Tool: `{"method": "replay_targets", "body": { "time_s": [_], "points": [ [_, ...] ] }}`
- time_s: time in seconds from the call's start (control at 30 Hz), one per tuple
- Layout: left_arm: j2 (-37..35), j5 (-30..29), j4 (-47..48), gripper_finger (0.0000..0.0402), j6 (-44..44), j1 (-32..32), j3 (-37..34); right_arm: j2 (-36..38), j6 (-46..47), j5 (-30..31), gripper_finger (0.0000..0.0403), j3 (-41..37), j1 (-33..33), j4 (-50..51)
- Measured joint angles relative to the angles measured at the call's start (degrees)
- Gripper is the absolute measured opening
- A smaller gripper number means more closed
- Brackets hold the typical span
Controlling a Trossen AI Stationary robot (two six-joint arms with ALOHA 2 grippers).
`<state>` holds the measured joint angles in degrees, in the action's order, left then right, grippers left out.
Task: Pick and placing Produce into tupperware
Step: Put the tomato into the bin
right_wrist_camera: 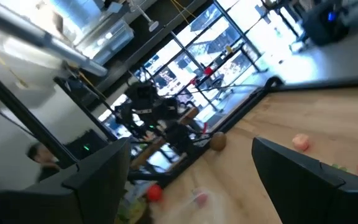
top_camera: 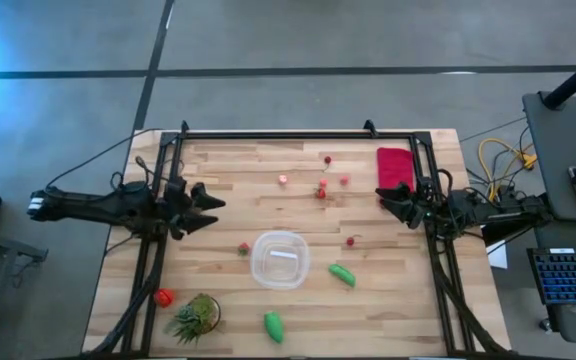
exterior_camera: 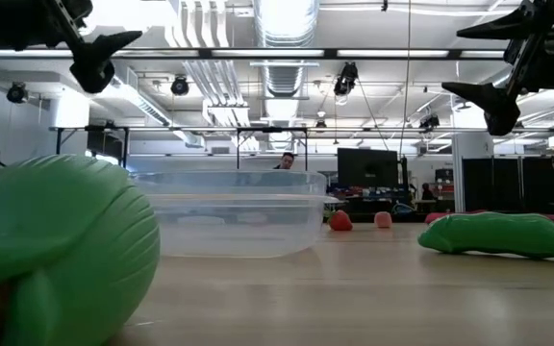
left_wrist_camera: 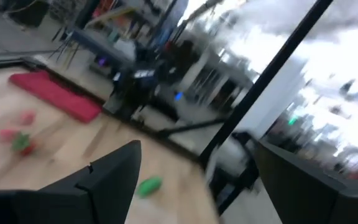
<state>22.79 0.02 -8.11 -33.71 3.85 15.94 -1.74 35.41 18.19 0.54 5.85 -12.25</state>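
both pincers spread wide and empty: left pincer (top_camera: 211,211) mid-left, right pincer (top_camera: 386,197) mid-right; tupperware (top_camera: 279,260) lower centre.

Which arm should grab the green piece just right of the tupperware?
Probably the right. The right hand hangs open on the same side as that green piece, while the left hand would have to cross over the tupperware.

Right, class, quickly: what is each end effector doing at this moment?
Left end effector: open, holding nothing, at the left edge of the light wooden table.
Right end effector: open, holding nothing, at the right edge.
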Motion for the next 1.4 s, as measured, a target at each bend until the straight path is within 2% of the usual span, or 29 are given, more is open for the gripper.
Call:
{"method": "replay_targets", "body": {
  "time_s": [0.13,0.27,0.37,0.57,0.67,0.87,1.0,1.07,1.27,1.4],
  "points": [
    [1.9,0.0,16.7,0.03,1.4,0.0,5.9,-0.2,-6.7,-0.1,0.0327,0.0,0.0,0.0],
    [3.9,0.1,30.8,0.03,2.4,0.0,11.5,-0.3,-6.4,-0.1,0.0327,0.0,0.0,0.0],
    [5.1,1.2,36.7,0.03,4.6,0.0,15.2,-0.3,-5.8,-0.1,0.0327,0.0,0.0,0.0],
    [6.3,3.3,42.3,0.03,4.5,0.0,19.7,-0.3,-5.7,-0.1,0.0327,0.0,0.0,0.0],
    [7.0,9.9,45.7,0.03,2.1,0.0,20.3,-0.3,-5.7,-0.1,0.0327,0.0,0.0,0.0],
    [12.1,33.7,51.4,0.03,-10.5,0.0,20.3,-0.3,-5.6,-0.1,0.0327,0.0,0.0,0.0],
    [16.2,44.1,55.3,0.03,-9.9,0.0,20.3,-0.3,-5.6,-0.1,0.0327,0.0,0.0,0.0],
    [17.5,46.0,57.0,0.03,-7.0,0.1,20.3,-0.3,-5.6,-0.1,0.0327,0.0,0.0,0.0],
    [19.3,46.2,64.7,0.03,3.4,2.1,21.5,-0.3,-5.6,-0.1,0.0327,0.0,0.0,0.0],
    [20.5,46.1,63.6,0.03,12.1,3.1,23.7,-0.3,-5.6,-0.1,0.0327,0.0,0.0,0.0]
  ]
}}
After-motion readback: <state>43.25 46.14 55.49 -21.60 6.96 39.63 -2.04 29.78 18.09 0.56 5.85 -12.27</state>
